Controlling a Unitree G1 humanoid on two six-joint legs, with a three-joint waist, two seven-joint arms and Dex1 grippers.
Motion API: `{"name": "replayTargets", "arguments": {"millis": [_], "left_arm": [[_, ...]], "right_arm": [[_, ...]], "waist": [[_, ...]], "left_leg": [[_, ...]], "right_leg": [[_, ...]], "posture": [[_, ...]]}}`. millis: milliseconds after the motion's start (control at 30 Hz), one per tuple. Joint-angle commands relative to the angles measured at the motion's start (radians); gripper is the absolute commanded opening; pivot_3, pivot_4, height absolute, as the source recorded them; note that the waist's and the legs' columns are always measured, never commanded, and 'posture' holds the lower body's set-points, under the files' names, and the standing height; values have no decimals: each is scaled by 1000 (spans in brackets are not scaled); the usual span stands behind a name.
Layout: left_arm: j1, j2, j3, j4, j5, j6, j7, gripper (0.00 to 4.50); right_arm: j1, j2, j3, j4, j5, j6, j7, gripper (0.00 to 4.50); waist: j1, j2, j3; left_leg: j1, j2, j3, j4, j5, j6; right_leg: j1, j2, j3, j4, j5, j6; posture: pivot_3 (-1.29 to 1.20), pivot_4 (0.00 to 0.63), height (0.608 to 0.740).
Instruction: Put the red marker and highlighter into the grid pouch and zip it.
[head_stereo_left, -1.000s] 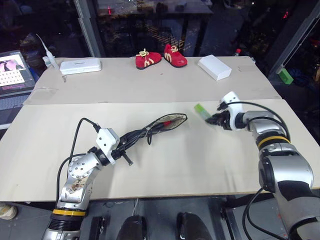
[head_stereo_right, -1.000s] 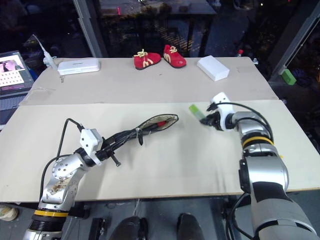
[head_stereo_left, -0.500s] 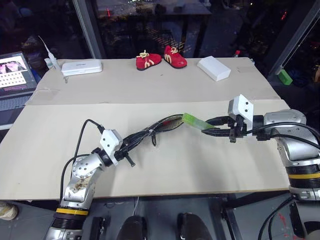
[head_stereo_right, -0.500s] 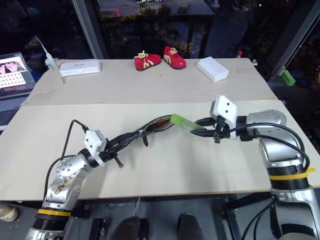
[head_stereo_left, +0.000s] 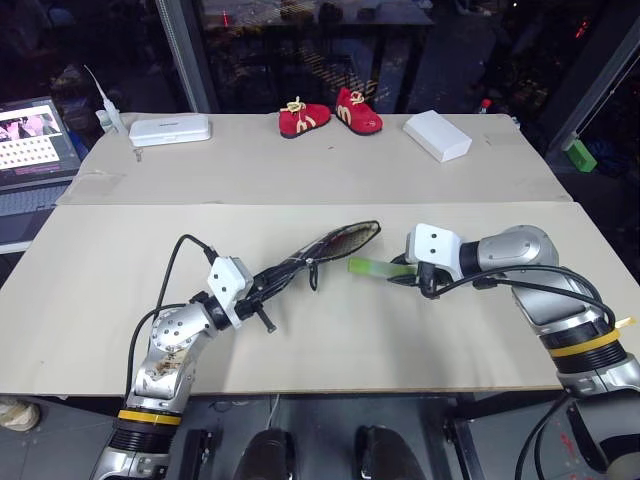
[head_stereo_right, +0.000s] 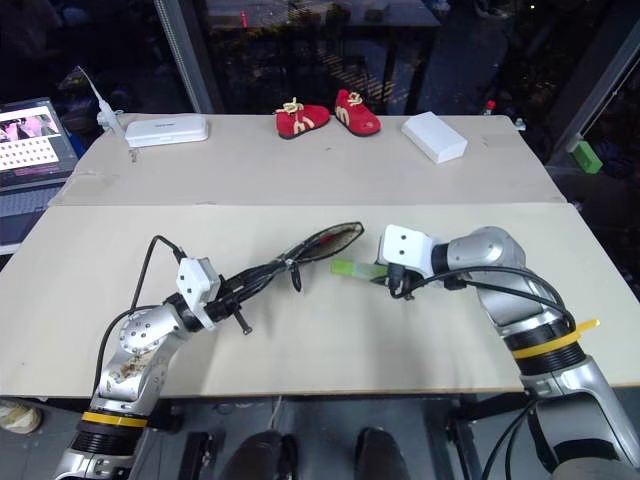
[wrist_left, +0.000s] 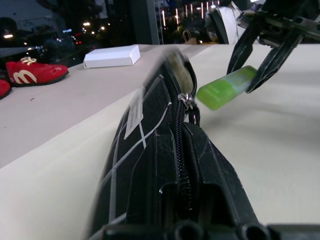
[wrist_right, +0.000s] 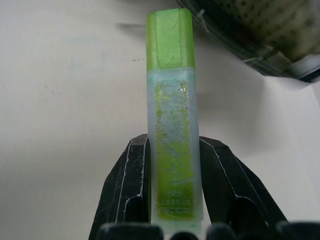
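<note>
Right hand pinches one stubby green highlighter by its pale translucent end, tip just beside the open mouth of a flat black grid pouch. Left hand, clamped shut on the pouch's other end, holds it above the cardboard-topped counter.

A black pouch crossed by white grid lines at centre frame; a light green highlighter with a paler translucent body beside it; red shoes and a white box at the top, on a beige table
</note>
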Motion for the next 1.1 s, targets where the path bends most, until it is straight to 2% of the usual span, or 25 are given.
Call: {"name": "replayTargets", "arguments": {"millis": [33, 133, 267, 500, 733, 933, 1100], "left_arm": [[-17, 12, -1, 0, 11, -40, -15, 0], [-13, 18, 1, 9, 11, -47, -20, 0], [-13, 21, 1, 12, 11, -50, -24, 0], [-17, 20, -2, 17, 10, -53, -28, 0], [-14, 16, -11, 11, 10, -53, -25, 0], [-17, 13, -14, 17, 7, -56, -28, 0], [-19, 13, -18, 27, 6, -59, -36, 0]], "right_arm": [[-25, -34, -59, -64, 76, 48, 62, 1008], [-18, -91, -92, -98, 132, 65, 129, 1008], [-43, -115, -108, -96, 161, 68, 146, 1008], [-134, -52, -17, 29, 41, 19, 69, 1008], [-184, 11, 75, 150, -62, -67, 52, 1008], [-217, 52, 105, 170, -97, -96, 60, 1008], [-256, 131, 167, 192, -165, -146, 41, 1008]], "waist": [[1, 0, 0], [3, 0, 0], [4, 0, 0], [-6, 0, 0], [-5, 0, 0], [-4, 0, 0], [-12, 0, 0]], "left_leg": [[0, 0, 0, 0, 0, 0], [-1, 0, -2, 0, 0, 0], [-1, 0, -3, 0, 0, 0], [2, 1, -2, 0, 0, 0], [-1, 0, -1, 0, 0, 0], [-1, 0, 0, 0, 0, 0], [0, 1, 0, 0, 0, 0]], "right_leg": [[0, 0, 0, 0, 0, 0], [0, 0, -1, 0, 0, 0], [0, -1, -1, 0, 0, 0], [1, 0, 0, 1, 0, 0], [0, 0, -1, 0, 0, 0], [0, 0, -1, 1, 0, 0], [0, 0, -1, 2, 0, 0]], "posture": [[0, 150, 740], [0, 150, 740], [0, 150, 740], [0, 150, 740], [0, 150, 740], [0, 150, 740], [0, 150, 740]]}}
